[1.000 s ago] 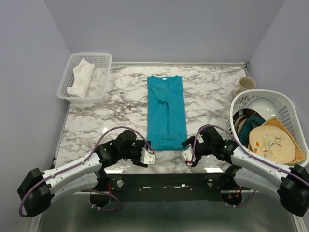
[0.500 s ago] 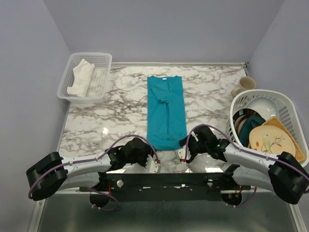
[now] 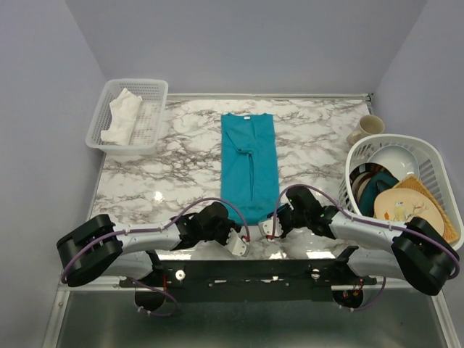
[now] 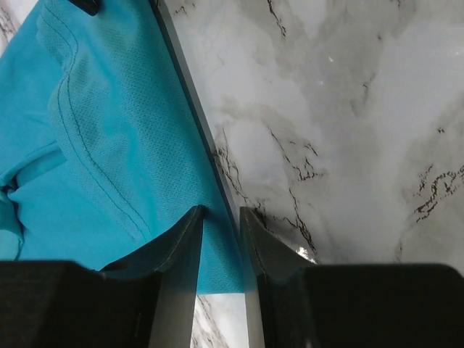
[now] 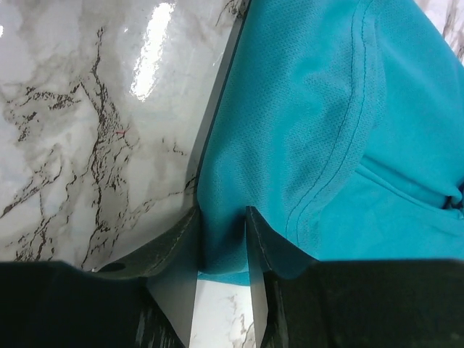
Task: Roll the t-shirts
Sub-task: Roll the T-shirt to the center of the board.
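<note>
One teal-blue t-shirt (image 3: 250, 167) lies folded into a long narrow strip on the marble table (image 3: 174, 167), collar at the far end. Both grippers are at its near hem. My left gripper (image 3: 238, 243) is at the near left corner. In the left wrist view (image 4: 221, 212) its jaws stand narrowly apart, with the shirt's (image 4: 109, 145) side edge between them. My right gripper (image 3: 272, 227) is at the near right corner. In the right wrist view (image 5: 222, 212) its jaws are still partly open, with the shirt's edge between them.
A white slotted basket (image 3: 156, 90) with a white cloth (image 3: 122, 116) stands at the back left. A white dish rack (image 3: 428, 154) with plates and a dark-teal dish (image 3: 377, 190) stands at the right, with a cream mug (image 3: 368, 127) behind it. The table's near edge is just behind the grippers.
Both arms have swung inward and forward from beside the hem. The grippers now sit on the shirt's two near corners with jaws still partly open around its edges. The shirt itself has not shifted.
</note>
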